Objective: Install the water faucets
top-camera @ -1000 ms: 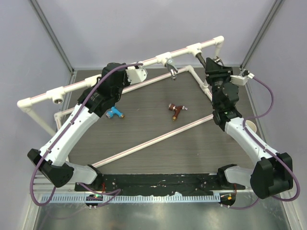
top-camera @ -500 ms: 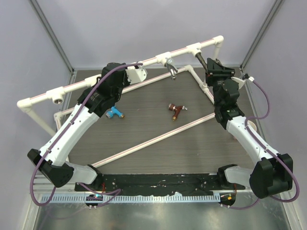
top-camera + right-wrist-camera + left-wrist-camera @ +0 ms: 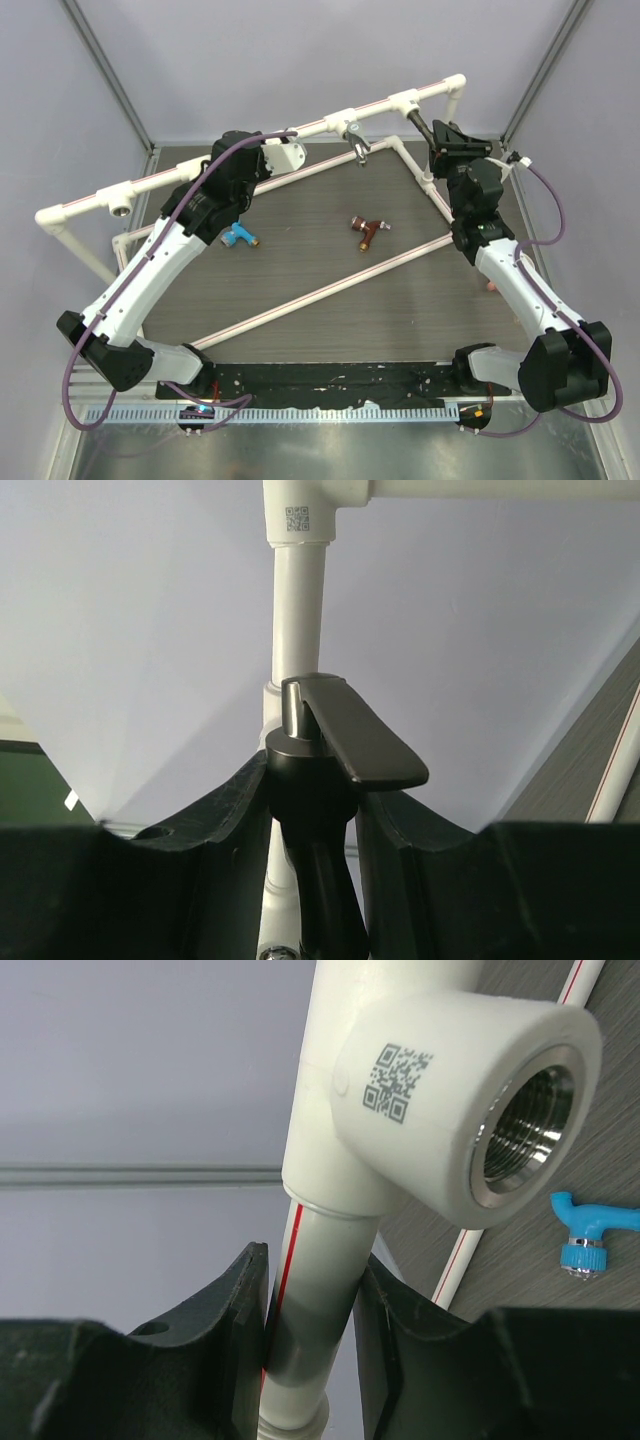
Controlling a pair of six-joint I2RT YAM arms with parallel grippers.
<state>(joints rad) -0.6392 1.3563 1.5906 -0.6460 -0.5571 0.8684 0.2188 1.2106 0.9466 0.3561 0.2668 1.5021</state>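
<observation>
A white pipe rail (image 3: pixel 190 172) with tee sockets crosses the back of the table. My left gripper (image 3: pixel 262 150) (image 3: pixel 312 1290) is shut on this pipe just below an open threaded tee socket (image 3: pixel 470 1100). My right gripper (image 3: pixel 442 135) (image 3: pixel 312 800) is shut on the dark faucet with a lever handle (image 3: pixel 420 122) (image 3: pixel 350 735), held at the rail's right tee (image 3: pixel 408 100). A chrome faucet (image 3: pixel 355 140) hangs from the middle tee. The red-brown faucet (image 3: pixel 368 230) and the blue faucet (image 3: pixel 238 237) (image 3: pixel 590 1235) lie loose on the table.
A long diagonal pipe (image 3: pixel 320 295) and a low pipe frame (image 3: pixel 330 165) lie on the dark tabletop. Another open tee socket (image 3: pixel 122 205) sits at the rail's left end. The enclosure's walls and posts (image 3: pixel 110 80) close in the back and sides.
My right wrist has turned with the dark faucet in its grip, and the right forearm has swung slightly outward. The left arm and the loose faucets have not moved.
</observation>
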